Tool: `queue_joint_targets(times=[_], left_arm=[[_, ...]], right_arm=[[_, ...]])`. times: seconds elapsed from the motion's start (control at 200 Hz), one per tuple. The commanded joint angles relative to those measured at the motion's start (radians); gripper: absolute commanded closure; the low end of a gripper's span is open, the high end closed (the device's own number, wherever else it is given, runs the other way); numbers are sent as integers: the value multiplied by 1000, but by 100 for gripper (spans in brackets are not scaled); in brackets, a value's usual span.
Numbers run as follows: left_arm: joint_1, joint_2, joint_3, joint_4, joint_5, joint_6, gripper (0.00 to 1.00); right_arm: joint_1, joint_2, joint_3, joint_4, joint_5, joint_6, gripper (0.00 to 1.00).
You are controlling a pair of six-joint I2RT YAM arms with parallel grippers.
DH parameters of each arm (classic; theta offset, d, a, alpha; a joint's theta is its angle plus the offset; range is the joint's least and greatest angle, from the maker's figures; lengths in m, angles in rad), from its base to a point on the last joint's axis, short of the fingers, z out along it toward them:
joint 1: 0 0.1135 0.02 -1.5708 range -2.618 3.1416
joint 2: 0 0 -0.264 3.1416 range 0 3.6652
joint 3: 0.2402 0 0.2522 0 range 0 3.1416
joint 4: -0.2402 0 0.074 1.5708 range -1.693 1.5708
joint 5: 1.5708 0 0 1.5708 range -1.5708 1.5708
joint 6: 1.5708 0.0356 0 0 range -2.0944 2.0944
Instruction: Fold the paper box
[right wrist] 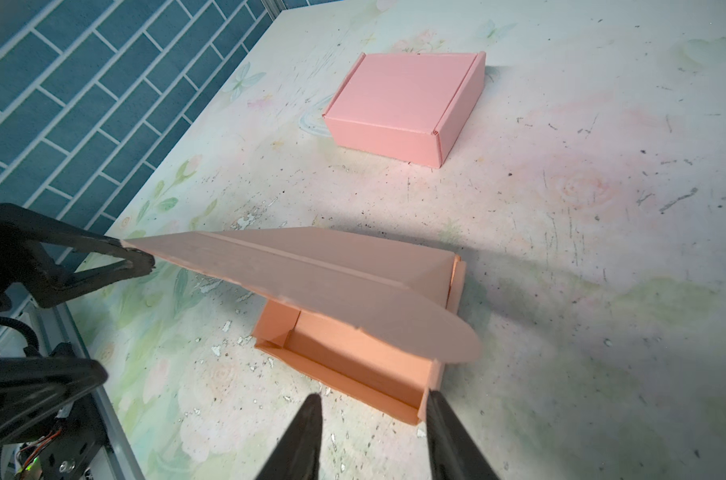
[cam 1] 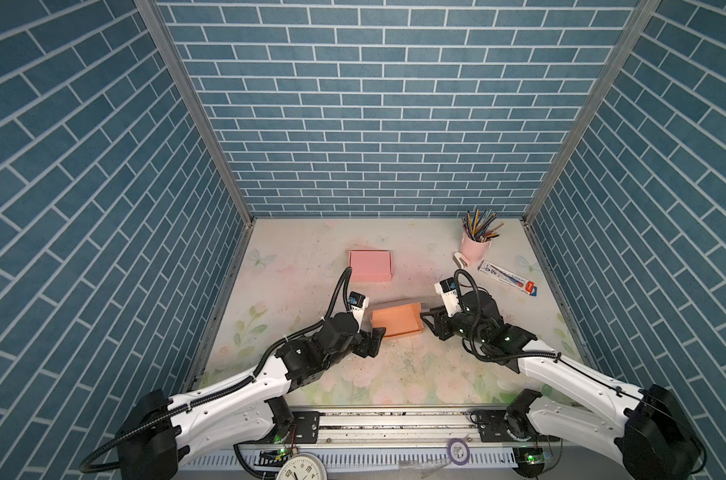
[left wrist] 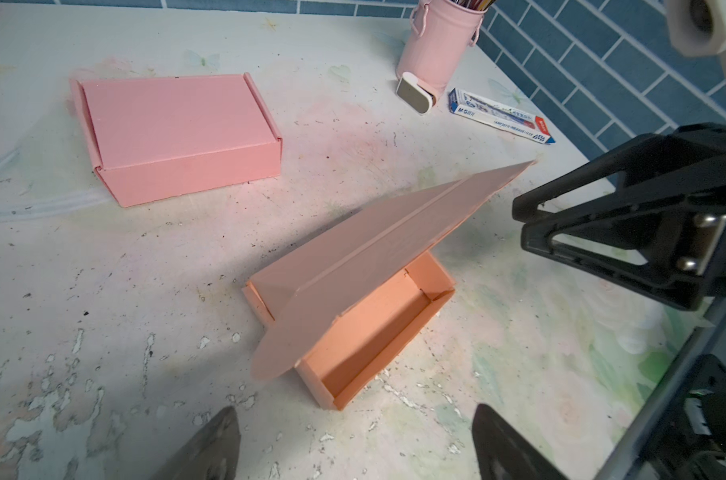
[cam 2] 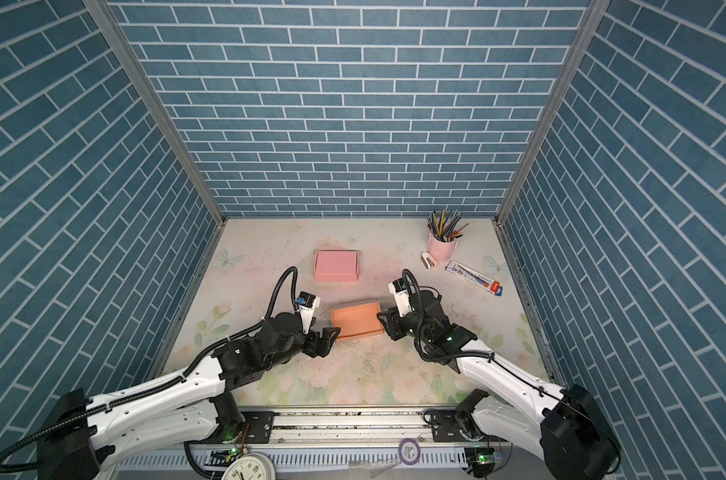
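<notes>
Near corner of the orange box hidden behind the left gripper in a top view, lid a faint blur, its fingers cropped in the left wrist view, clock half cropped, pen carton print unreadable.

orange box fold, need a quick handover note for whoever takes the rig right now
Left gripper: open, empty, at the left end of the orange box.
Right gripper: open, empty, at its right end.
Box sits mid-table, nearer the arms than the closed pink box.
Done: walls up.
Left: lid stands half raised over it; press it down, probably tuck its flap.
</notes>
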Motion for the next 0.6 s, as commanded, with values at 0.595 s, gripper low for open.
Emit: queue_joint_targets(times=[0.595], left_arm=[[299, 131, 279, -205, 288, -93, 12]], right_arm=[[-41, 227, 427, -236, -19, 5, 33]])
